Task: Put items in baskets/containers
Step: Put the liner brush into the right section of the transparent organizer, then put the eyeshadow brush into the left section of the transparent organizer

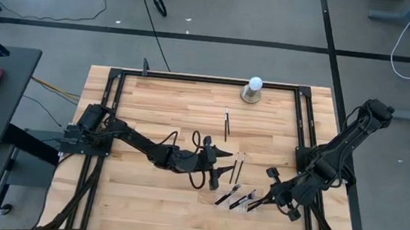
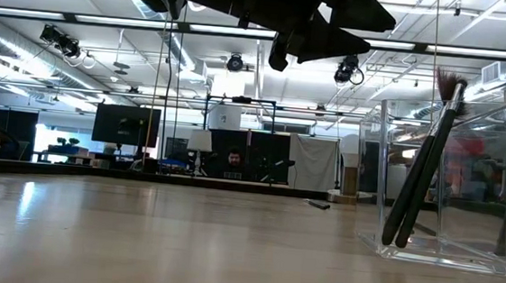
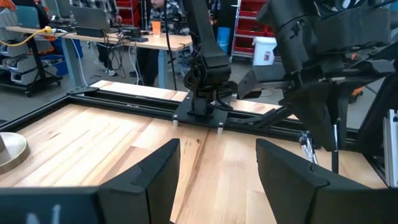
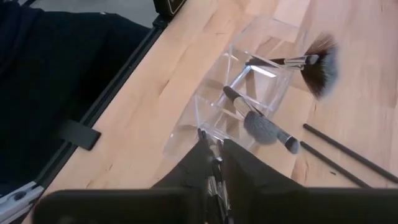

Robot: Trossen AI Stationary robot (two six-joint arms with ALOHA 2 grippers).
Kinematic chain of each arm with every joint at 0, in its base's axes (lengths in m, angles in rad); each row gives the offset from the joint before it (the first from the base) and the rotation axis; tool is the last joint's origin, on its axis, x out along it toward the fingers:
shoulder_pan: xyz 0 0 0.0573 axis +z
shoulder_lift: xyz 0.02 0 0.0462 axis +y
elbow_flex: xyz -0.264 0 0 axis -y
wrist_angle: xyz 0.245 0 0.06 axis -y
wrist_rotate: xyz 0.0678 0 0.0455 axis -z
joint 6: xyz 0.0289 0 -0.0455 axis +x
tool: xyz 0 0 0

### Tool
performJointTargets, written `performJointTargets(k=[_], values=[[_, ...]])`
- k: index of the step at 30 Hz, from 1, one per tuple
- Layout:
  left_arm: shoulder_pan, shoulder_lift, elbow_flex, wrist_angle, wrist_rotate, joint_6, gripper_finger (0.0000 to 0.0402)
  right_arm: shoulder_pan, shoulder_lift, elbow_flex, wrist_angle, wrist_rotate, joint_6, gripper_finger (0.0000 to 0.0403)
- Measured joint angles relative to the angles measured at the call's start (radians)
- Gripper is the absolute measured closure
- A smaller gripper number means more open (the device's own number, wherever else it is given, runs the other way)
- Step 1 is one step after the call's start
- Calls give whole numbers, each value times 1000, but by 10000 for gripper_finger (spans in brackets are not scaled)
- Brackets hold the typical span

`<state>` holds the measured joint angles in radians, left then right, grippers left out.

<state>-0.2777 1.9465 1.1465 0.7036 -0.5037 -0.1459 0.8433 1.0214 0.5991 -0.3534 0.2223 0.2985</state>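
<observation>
Right pincer (image 4: 214,163) of mine is pressed close on two slim makeup brushes with thin dark handles and silvery necks (image 4: 214,179), just above the near end of the small clear plastic tray (image 4: 205,109). Some brushes lie in the tray already, a dark fan-shaped one (image 4: 320,59) poking out. I think a brush is very light, stiff and a bit slippery, with soft bristles, so hold the handle's middle. My left pincer (image 3: 217,168) hangs apart over the wooden surface (image 1: 161,103), near two loose brushes (image 1: 236,167).
</observation>
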Motion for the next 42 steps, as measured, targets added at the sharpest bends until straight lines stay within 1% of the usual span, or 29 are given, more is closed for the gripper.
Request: performJointTargets(k=[10, 14, 18, 19, 21, 23, 25, 28, 32, 34, 38, 42], values=[[0, 0, 0, 0, 0, 0, 190, 0, -21, 1, -19, -2, -1, 238], [0, 0, 0, 0, 0, 0, 191, 0, -69, 27, -73, 4, 0, 217], [0, 0, 0, 0, -1, 0, 191, 3, -136, 64, -127, 40, 0, 214], [0, 0, 0, 0, -11, -1, 191, 3, -154, 72, -148, 58, 1, 215], [0, 0, 0, -3, -63, -11, 191, 4, -191, 79, -184, 108, 15, 220], [2, 8, 1, -5, -149, -43, 191, 4, -220, 79, -244, 186, 53, 227], [9, 24, 1, -16, -233, -84, 191, 4, -234, 79, -321, 282, 127, 234], [32, 64, 1, -32, -304, -165, 191, 4, -238, 79, -445, 415, 265, 245], [88, 126, 1, -32, -306, -341, 191, 4, -238, 78, -591, 545, 439, 256], [120, 161, 1, -30, -304, -419, 191, 4, -238, 78, -624, 594, 493, 260], [174, 220, 0, -41, -298, -507, 191, 4, -238, 78, -627, 647, 499, 266], [215, 270, 17, -62, -226, -584, 191, 4, -238, 78, -627, 652, 495, 268]])
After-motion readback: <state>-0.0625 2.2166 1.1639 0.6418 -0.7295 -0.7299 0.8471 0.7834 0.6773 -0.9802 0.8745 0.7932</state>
